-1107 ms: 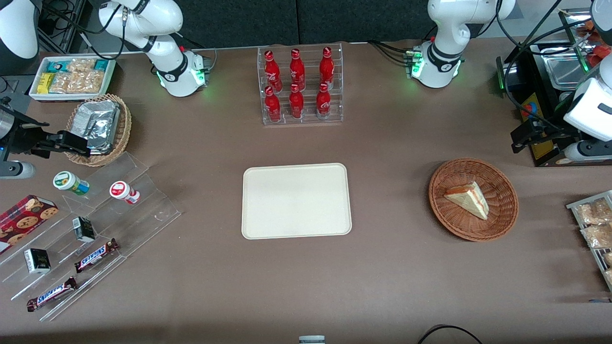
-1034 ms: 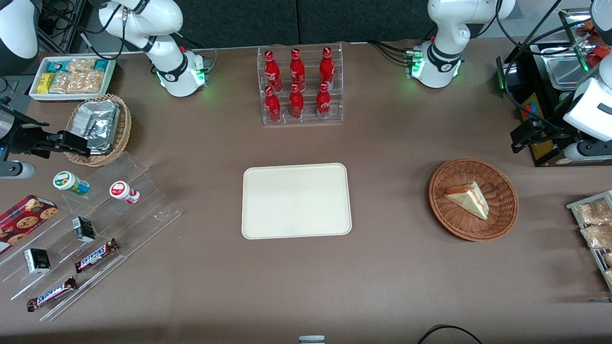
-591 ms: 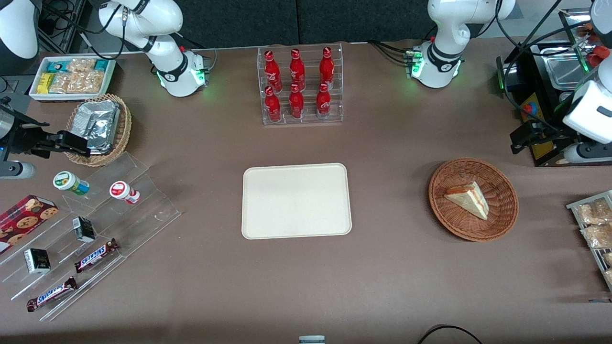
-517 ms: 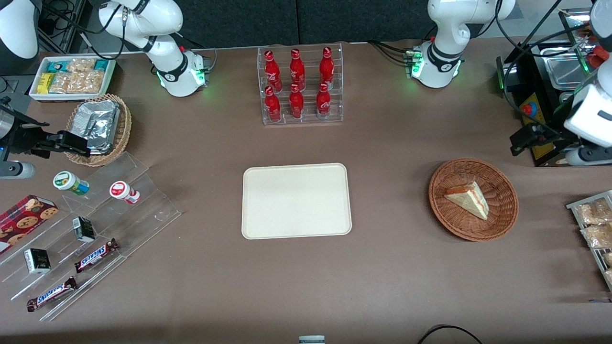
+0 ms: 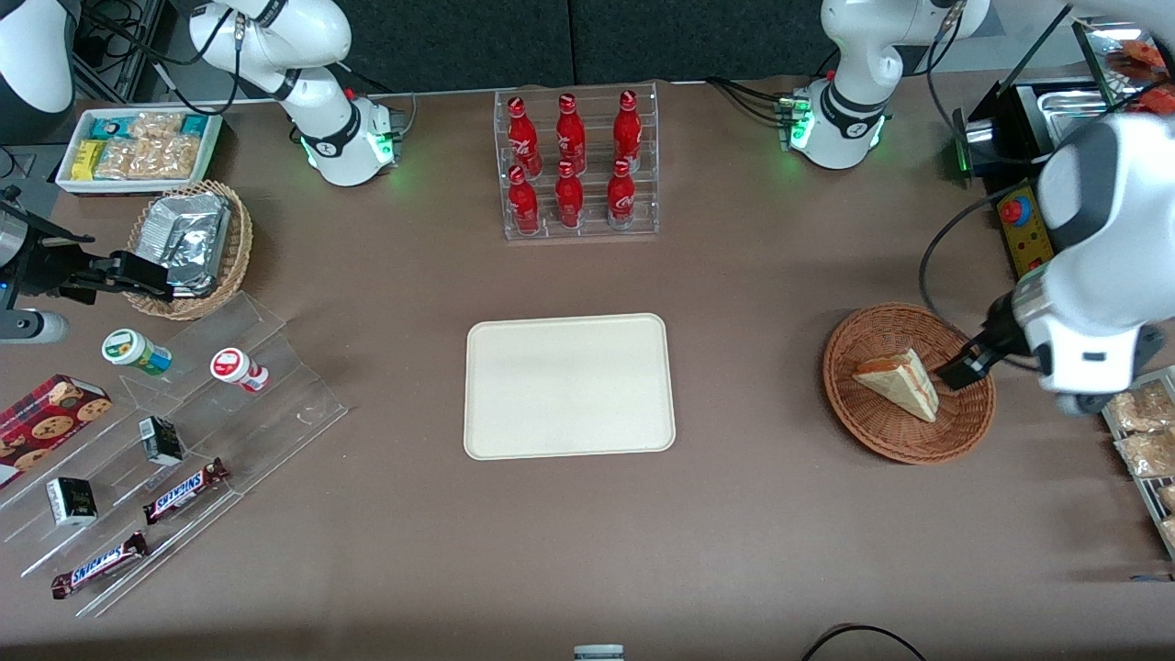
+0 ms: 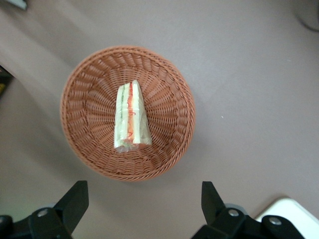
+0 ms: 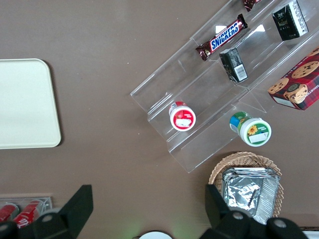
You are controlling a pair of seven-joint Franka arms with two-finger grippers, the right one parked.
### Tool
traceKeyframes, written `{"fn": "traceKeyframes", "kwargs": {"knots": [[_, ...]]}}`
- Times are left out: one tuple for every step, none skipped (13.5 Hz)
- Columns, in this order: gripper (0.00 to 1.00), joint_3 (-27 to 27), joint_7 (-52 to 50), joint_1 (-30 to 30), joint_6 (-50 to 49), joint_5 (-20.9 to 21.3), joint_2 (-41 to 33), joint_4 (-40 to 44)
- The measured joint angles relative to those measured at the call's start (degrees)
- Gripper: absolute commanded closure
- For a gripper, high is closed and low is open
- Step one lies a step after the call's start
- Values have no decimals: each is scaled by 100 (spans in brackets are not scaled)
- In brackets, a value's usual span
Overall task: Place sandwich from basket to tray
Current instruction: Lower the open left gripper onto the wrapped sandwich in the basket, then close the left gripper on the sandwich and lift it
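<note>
The sandwich (image 5: pixel 900 383), a pale bread wedge with red and green filling, lies in the round reddish-brown wicker basket (image 5: pixel 872 431). The cream-white tray (image 5: pixel 569 386) sits at the table's middle, with nothing on it. My left gripper (image 5: pixel 959 367) hangs above the basket's rim on the working arm's side, open and holding nothing. In the left wrist view the sandwich (image 6: pixel 130 117) lies in the middle of the basket (image 6: pixel 167 99). The gripper (image 6: pixel 142 199) is spread wide over bare table just outside the rim. A corner of the tray (image 6: pixel 294 214) shows there too.
A clear rack of red bottles (image 5: pixel 576 165) stands farther from the camera than the tray. A black machine with a red button (image 5: pixel 1019 216) and a rack of snack packets (image 5: pixel 1143 431) flank the basket at the working arm's end. A tiered clear stand (image 5: pixel 184 441) is at the parked arm's end.
My left arm has swung in from the working arm's end of the table and now hangs over the basket's rim. Sandwich, basket and tray have not moved.
</note>
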Motion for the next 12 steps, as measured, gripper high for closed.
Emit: {"fn": "traceKeyframes", "kwargs": {"knots": [[0,8,-79,1,198,0,36,-225],[0,23,-134,5,370,0,48,-454],[0,43,-176,22,543,-1,49,-671],[0,57,-206,77,702,-1,49,-867],[0,66,-211,160,833,-2,48,-1047],[0,77,-211,240,963,-2,48,-1217],[0,81,-211,314,1117,-3,47,-1388],[0,83,-211,389,1290,-6,47,-1557],[0,84,-211,457,1440,-18,48,-1711],[0,84,-211,500,1553,-76,49,-1839],[0,84,-212,520,1646,-196,56,-1939],[0,84,-211,522,1719,-330,73,-2000]]}}
